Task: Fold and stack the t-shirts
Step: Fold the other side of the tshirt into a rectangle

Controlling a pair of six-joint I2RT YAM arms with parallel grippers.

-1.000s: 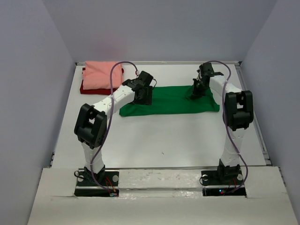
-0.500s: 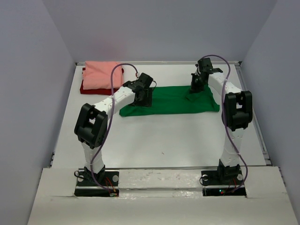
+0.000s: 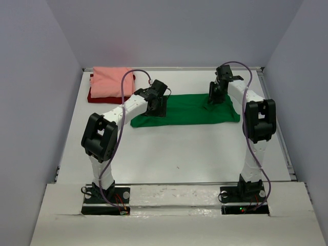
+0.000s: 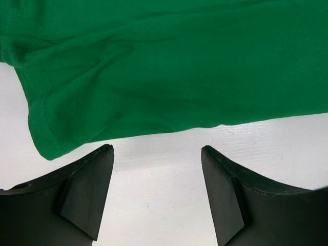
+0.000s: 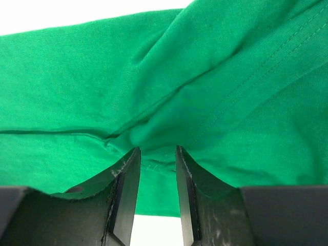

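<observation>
Fingers [image 5: 125, 179] of the right arm stand nearly closed, empty, just above the bright green short-sleeved cotton t-shirt [image 3: 189, 110]. The left fingers [image 4: 87, 189] gape open just off its hem, over the white desk [image 3: 179, 154]. The shirt's long axis runs left-right between both outstretched arms.

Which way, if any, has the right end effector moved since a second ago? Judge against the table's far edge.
Yes: the right end effector shifted slightly toward the table's far edge.

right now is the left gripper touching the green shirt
Apart. Left wrist view: table shows between the edge of the green shirt and the fingertips of the open left gripper.
</observation>
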